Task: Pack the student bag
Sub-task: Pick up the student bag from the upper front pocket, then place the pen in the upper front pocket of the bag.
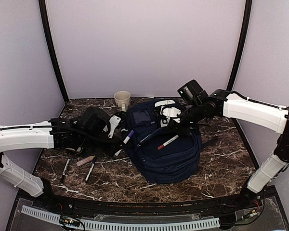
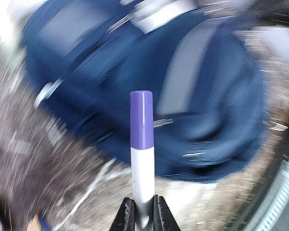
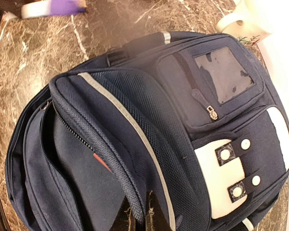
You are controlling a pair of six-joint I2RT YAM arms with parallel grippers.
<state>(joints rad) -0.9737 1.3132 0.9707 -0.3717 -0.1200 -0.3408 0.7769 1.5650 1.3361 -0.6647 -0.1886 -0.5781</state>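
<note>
The student bag (image 1: 164,154), navy with pale stripes and a white buckle patch, lies in the middle of the table. My right gripper (image 3: 143,217) is shut on the fabric edge of the bag's open zip compartment (image 3: 94,144); in the top view it (image 1: 176,123) sits at the bag's far end. My left gripper (image 2: 143,214) is shut on a white marker with a purple cap (image 2: 141,144), held just left of the bag (image 1: 128,137). The left wrist view is motion-blurred. A red-capped marker (image 1: 167,142) rests inside the bag's open compartment. A thin red sliver (image 3: 102,162) shows inside the open compartment.
A cream mug (image 1: 122,100) stands behind the bag near the back wall. Two dark pens (image 1: 66,168) (image 1: 90,169) and a tan stick (image 1: 85,160) lie on the marble table (image 1: 221,168) at the left front.
</note>
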